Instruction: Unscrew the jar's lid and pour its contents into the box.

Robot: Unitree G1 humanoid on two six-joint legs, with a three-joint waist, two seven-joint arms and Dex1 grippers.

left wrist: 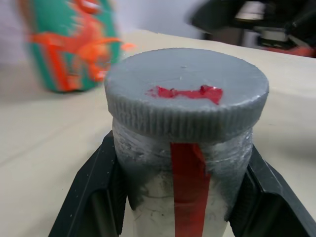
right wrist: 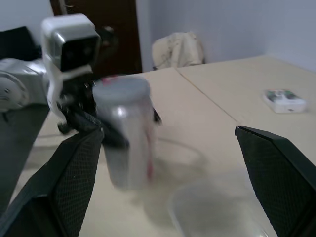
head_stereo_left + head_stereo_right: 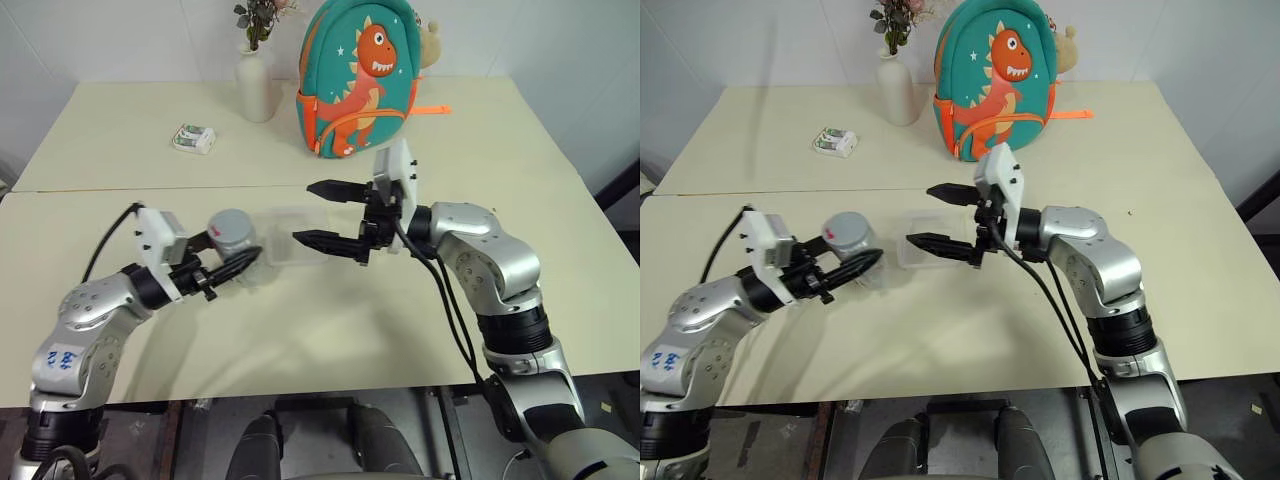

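Jar (image 3: 233,234): one, upright, lifted off the table (image 3: 300,340), clenched round its body by the left gripper (image 3: 238,266). Lid (image 1: 186,94): one, on top and screwed down. Right gripper (image 3: 325,214): fingers spread wide, holding nothing, pointing level toward the jar, which lies just to its left; this is the arm placed to take the lid. Box (image 3: 287,236): one, clear, on the table between the two grippers. Contents: cannot tell, hidden inside. Also one vase (image 3: 256,84), one backpack (image 3: 358,75), one packet (image 3: 194,138).
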